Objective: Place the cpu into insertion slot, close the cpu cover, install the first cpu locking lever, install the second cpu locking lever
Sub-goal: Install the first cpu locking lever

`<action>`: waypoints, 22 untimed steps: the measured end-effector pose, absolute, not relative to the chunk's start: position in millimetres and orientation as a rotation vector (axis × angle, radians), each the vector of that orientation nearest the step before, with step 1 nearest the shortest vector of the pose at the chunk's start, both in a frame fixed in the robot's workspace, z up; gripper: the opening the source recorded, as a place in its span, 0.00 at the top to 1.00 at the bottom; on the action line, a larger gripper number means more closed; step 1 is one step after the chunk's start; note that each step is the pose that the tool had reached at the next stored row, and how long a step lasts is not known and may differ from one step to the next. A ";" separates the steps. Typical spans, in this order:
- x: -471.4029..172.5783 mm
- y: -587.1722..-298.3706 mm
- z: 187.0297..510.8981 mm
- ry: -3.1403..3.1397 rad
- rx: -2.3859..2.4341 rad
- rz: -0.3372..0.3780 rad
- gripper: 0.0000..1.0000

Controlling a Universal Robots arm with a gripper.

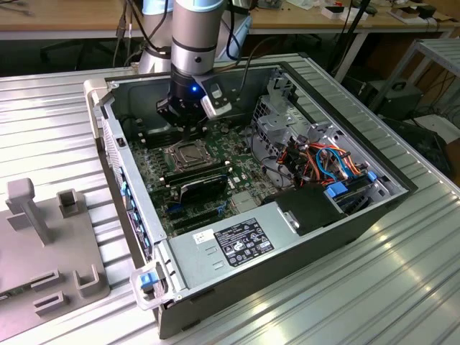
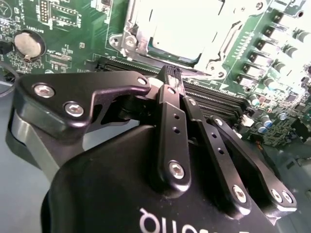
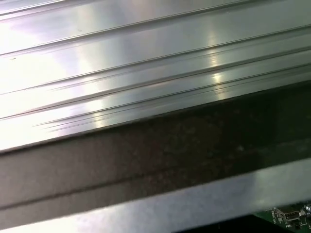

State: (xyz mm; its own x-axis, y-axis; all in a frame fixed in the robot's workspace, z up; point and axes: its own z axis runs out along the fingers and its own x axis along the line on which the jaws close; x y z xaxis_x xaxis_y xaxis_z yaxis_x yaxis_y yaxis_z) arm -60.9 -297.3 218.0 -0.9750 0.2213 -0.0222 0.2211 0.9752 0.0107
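An open desktop computer case (image 1: 327, 241) lies on its side on a ribbed aluminium table (image 1: 402, 287), its green motherboard (image 1: 162, 187) facing up. In the exterior view a grey moulded fixture (image 1: 43, 244) rests on the table toward the exterior view's left, well apart from the work, and a power supply (image 1: 241, 241) with a white label fills the near end of the case. A bundle of orange, blue and black cables (image 1: 323, 162) sits at the exterior view's right, beside a grey drive cage (image 1: 277, 118).

The robot arm (image 1: 194, 32) reaches straight down into the case, its black gripper (image 1: 188, 131) hovering just above the insertion slot (image 1: 185, 153). In the second wrist view the gripper (image 2: 171, 74) has its fingers (image 2: 167, 114) pressed together with nothing between them, their tips poised near the edge of the slot (image 2: 131, 41). The cpu (image 2: 182, 29), its silvery top bright with glare, lies seated inside the slot, and the cpu cover (image 2: 226, 46) appears down around it as a metal frame. Black memory slots (image 2: 218, 99) run just beside the socket, passing under the fingertips, and a coin cell battery (image 2: 28, 44) sits on the board well away. The first wrist view shows the ribbed table surface (image 3: 146, 58) and a dark edge of the case wall (image 3: 160, 150).
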 end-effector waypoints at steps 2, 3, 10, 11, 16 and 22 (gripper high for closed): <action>-58.1 -296.7 217.8 3.101 0.328 0.013 0.89; -57.2 -296.5 217.7 3.102 0.321 0.013 0.89; -52.3 -295.7 213.9 3.110 0.238 0.014 0.89; -52.0 -295.7 212.4 3.110 0.228 0.014 0.89; -51.8 -295.2 208.5 3.113 0.196 0.015 0.89; -49.5 -294.6 208.5 3.116 0.131 0.015 0.89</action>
State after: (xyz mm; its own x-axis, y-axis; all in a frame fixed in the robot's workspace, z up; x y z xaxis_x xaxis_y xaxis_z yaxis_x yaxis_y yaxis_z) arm -49.5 -294.6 208.5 -0.9962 0.0840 -0.0223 0.0837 0.9964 0.0107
